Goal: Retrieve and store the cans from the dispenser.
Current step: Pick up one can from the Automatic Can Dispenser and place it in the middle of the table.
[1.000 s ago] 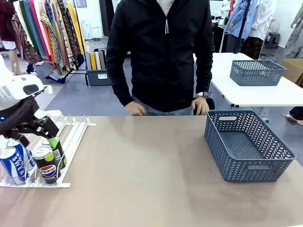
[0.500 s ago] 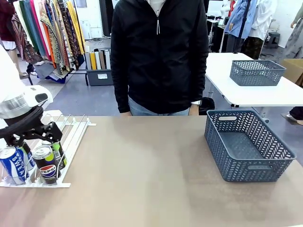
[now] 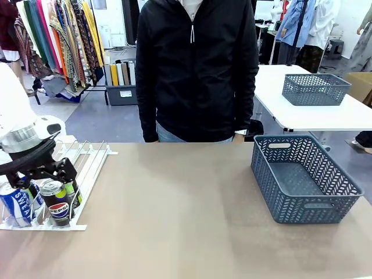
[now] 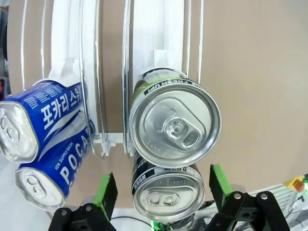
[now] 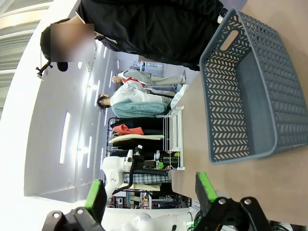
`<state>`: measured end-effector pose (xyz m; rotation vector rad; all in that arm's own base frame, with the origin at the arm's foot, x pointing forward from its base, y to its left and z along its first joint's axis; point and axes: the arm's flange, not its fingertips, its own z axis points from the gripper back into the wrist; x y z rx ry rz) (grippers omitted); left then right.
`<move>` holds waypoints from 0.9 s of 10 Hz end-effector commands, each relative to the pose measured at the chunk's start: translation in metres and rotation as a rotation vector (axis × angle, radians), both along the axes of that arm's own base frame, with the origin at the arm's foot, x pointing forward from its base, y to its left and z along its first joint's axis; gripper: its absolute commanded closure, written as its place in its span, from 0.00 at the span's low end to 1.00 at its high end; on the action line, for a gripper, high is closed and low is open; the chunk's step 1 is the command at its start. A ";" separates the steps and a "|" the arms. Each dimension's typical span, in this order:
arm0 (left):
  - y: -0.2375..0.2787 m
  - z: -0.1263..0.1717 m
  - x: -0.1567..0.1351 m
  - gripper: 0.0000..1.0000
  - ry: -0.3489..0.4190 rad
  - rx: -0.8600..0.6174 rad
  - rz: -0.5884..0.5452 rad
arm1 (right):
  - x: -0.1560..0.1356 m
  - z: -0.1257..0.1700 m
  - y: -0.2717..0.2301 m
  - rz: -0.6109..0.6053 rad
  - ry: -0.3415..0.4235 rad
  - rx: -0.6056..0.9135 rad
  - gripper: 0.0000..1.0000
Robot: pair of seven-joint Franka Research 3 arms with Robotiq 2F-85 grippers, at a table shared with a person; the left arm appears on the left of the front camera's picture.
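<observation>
Cans (image 3: 56, 200) crowd the dispenser's (image 3: 87, 160) low end in the front view. We see the left jaws hanging just above them, spread wide and holding nothing. The basket (image 3: 302, 180) sits well apart from the dispenser, across the desk (image 3: 174, 221).

From the left wrist, the black can (image 4: 168, 192) at the dispenser's end stop stands top-up between the two pads (image 4: 107, 190), its long axis in line with the jaws' reach. We judge a straight descent should do.

From the right wrist, the right jaws are likewise apart and empty, facing the basket. The left arm is clearly nearer.
</observation>
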<state>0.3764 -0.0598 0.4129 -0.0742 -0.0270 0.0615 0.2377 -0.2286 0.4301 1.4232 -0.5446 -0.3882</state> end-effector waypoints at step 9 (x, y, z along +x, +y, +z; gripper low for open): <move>-0.005 -0.003 0.008 1.00 0.027 0.054 -0.035 | -0.004 0.000 -0.001 0.018 -0.016 -0.019 0.00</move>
